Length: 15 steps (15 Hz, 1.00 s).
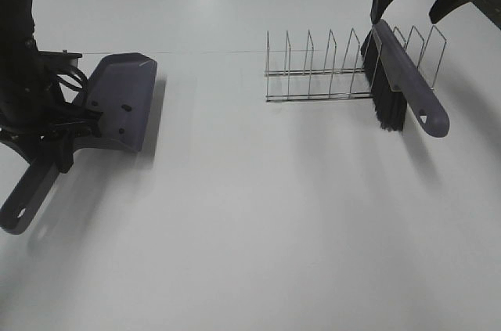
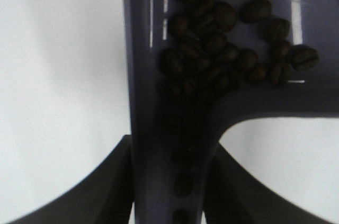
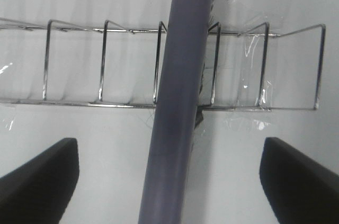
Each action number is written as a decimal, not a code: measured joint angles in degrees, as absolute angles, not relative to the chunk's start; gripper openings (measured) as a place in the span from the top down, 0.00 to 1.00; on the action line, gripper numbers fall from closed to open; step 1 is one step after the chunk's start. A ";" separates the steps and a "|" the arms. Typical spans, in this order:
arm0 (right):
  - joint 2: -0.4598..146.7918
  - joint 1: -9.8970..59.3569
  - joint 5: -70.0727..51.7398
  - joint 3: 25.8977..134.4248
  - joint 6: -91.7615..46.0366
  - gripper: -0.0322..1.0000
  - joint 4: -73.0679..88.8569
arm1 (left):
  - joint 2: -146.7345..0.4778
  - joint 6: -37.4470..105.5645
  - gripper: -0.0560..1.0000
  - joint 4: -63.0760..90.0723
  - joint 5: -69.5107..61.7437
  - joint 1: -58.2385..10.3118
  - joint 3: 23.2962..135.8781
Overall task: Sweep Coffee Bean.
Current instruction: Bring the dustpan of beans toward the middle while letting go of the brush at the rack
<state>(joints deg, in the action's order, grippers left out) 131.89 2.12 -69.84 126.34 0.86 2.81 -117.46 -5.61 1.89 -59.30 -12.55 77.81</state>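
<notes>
A grey-purple dustpan (image 1: pixel 121 100) is held just above the left of the white table. My left gripper (image 1: pixel 66 129) is shut on its handle (image 2: pixel 153 128), one dark finger (image 2: pixel 106 187) on each side. In the left wrist view the coffee bean (image 2: pixel 222 49) cluster lies inside the pan, trailing into the handle channel. A brush (image 1: pixel 403 84) with a purple handle and black bristles rests in a wire rack (image 1: pixel 313 73) at the back right. Above it hangs my right gripper (image 1: pixel 413 2), open, with both fingers (image 3: pixel 37 176) well clear of the brush handle (image 3: pixel 177 91).
The wire rack has several upright dividers (image 3: pixel 103 60), and the brush sits between two near its right end. The dustpan's handle tip (image 1: pixel 23 206) points toward the table's front left. Plain white tabletop (image 1: pixel 258 221) spans the middle and front.
</notes>
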 joint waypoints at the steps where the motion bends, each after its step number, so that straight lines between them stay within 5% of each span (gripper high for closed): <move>1: 128.69 2.12 -69.84 123.13 0.69 0.18 2.86 | -117.46 -6.07 0.63 2.69 -59.19 -12.55 77.81; 11: 74.48 2.12 -60.68 63.66 -3.61 0.20 3.44 | -123.70 -8.65 0.63 5.56 -51.05 -12.55 77.81; 15: 64.17 2.12 -60.56 56.89 -3.32 0.20 3.50 | -123.70 -8.71 0.63 6.88 -49.33 -12.55 77.81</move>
